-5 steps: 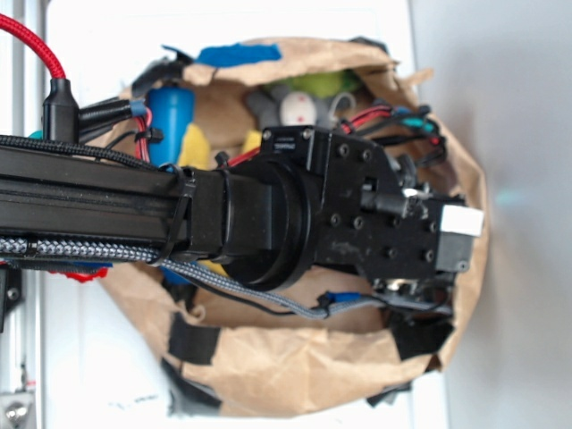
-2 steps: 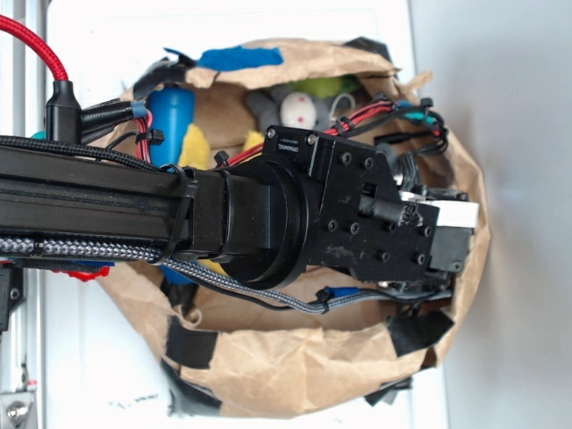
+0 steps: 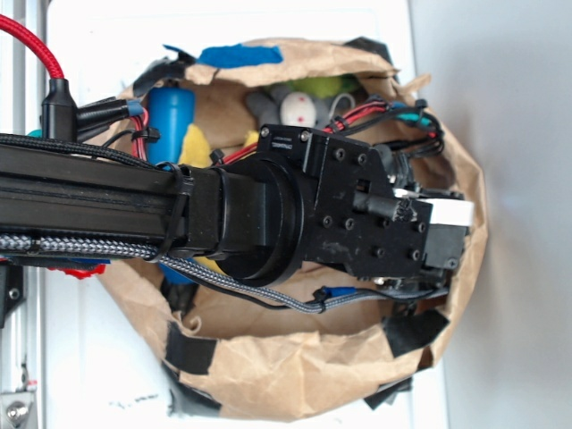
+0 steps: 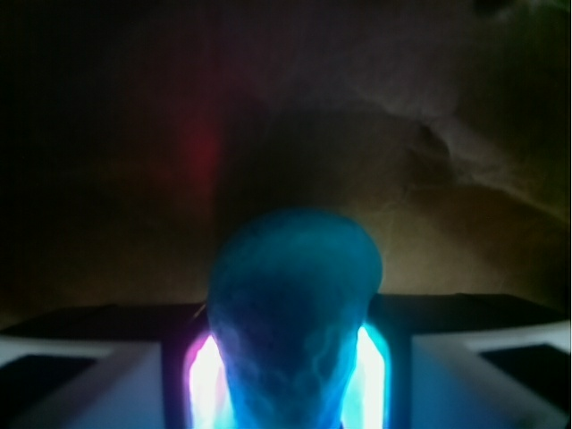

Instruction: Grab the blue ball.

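Blue ball [image 4: 293, 313] sits clamped between both fingers [image 4: 107, 384] of the gripper [image 4: 290, 375], inside the brown paper bag [image 3: 295, 375], gripper grasping it

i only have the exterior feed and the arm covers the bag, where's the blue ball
Observer: In the wrist view, the blue ball sits between the hand fingers, filling the gap.
Operator: are the fingers touching it
Observer: They look pressed against both sides of it; glowing pads flank it left and right.
Operator: what's behind it
Observer: Dim brown paper of the bag; nothing else shows there.
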{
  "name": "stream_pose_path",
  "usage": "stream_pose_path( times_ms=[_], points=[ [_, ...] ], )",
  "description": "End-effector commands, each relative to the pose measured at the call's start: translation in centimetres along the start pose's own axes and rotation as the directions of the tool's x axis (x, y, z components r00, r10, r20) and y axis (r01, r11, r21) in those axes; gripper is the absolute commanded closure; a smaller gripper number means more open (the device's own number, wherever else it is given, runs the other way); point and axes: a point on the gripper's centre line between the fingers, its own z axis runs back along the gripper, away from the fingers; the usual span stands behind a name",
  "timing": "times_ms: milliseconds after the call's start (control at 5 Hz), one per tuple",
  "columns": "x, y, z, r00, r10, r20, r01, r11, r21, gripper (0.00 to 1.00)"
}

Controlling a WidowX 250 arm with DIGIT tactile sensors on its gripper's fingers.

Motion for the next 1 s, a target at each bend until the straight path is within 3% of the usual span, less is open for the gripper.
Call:
stream_pose_path(
  times_ms=[0, 200, 400, 800],
  points=[
    [-1.1, 0.4, 6.4, 0.999, -0.034, -0.007, 0.033, 0.998, -0.059, 1.0],
    [-1.9, 1.7, 9.9, 0.998, -0.046, -0.042, 0.039, 0.988, -0.151, 1.0],
    [-3.3, 3.2, 14.1, 0.998, -0.04, -0.047, 0.03, 0.982, -0.185, 1.0],
    [-3.8, 3.8, 17.2, 0.989, -0.069, -0.131, 0.046, 0.983, -0.175, 1.0]
  ],
)
